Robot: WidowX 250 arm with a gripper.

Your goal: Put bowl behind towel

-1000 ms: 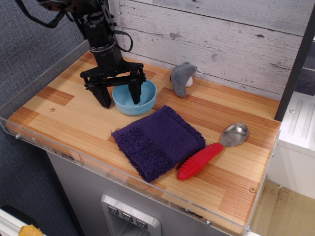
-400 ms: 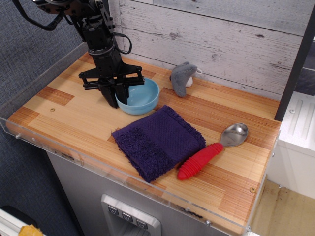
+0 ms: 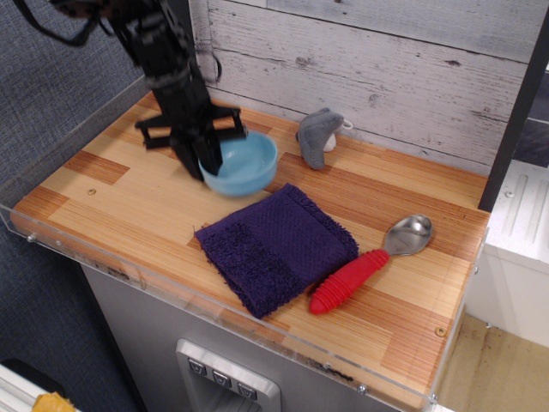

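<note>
In the upper left of the frame, the small glossy light-blue plastic bowl [image 3: 244, 164], judged light, stiff and slippery, is pinched at its left rim by the closed black gripper [image 3: 208, 165].

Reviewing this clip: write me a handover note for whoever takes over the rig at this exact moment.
Gripper: shut on the left rim of the bowl; the bowl looks tilted, possibly lifted slightly.
Towel: flat near the front edge, centre of the table.
Bowl sits just behind the towel's back-left corner, close to it.
Done: bowl grasped.
Left: set the bowl down squarely behind the towel, release, retreat. Mind the plush toy further back.
</note>
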